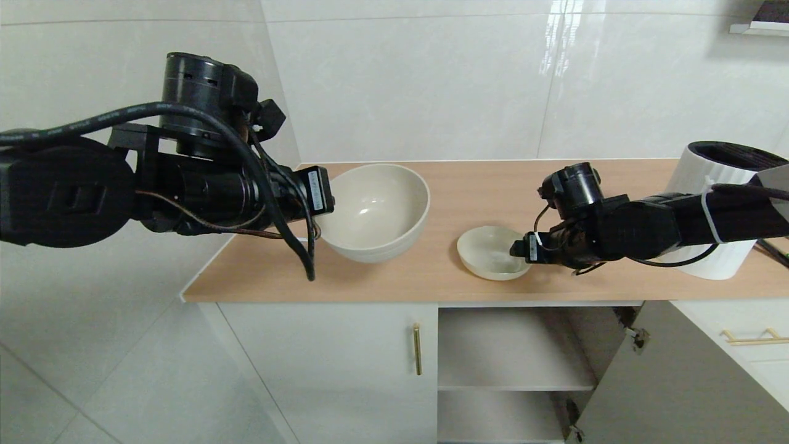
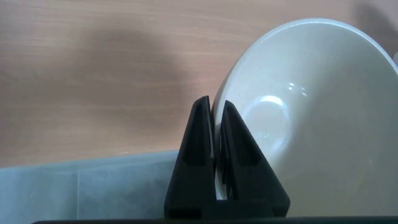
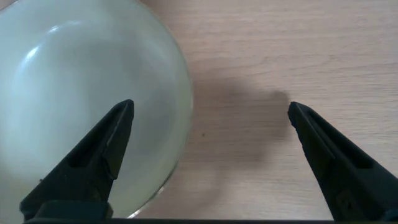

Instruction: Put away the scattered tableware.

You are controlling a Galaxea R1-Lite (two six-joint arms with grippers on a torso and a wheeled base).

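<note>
Bowls look stiff, slick and breakable, so rims suit gripping. The left gripper (image 2: 215, 106) pinches the big bowl (image 1: 376, 209) by its rim at the left end of the counter (image 1: 468, 185). The right gripper (image 3: 210, 107) gapes wide over the small bowl (image 1: 490, 250), mid-counter.

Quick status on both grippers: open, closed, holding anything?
Left gripper: closed on the rim of the large bowl.
Right gripper: open and empty, jaws spread over the edge of the small bowl.
</note>
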